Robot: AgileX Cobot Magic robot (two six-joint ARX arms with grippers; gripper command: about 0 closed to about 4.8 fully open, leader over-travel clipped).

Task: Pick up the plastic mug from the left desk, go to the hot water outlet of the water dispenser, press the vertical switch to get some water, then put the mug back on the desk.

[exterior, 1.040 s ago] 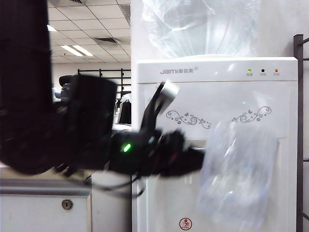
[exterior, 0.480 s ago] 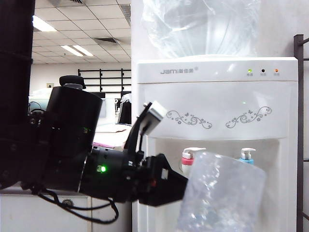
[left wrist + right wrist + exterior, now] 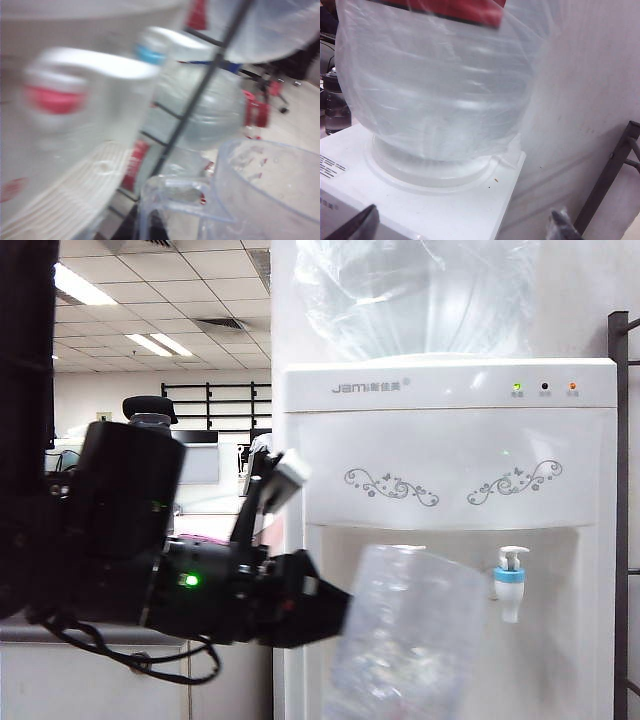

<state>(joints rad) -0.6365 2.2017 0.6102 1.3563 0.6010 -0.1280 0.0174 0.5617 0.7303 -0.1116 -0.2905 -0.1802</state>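
Mug held up at the dispenser's taps.
Exterior: left gripper [image 3: 335, 615] clenches the plastic mug [image 3: 410, 635] before the water dispenser [image 3: 450, 390]. Left wrist: mug handle, blurred hot water outlet [image 3: 55, 100] beside. Right wrist: right gripper [image 3: 462, 222], jaws released, facing the big bottle [image 3: 435, 85].

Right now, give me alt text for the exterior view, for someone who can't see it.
The left gripper, shut on the plastic mug, holds it in front of the water dispenser, hiding the hot water outlet; the blue-collared tap stays visible. The right gripper is out of view.
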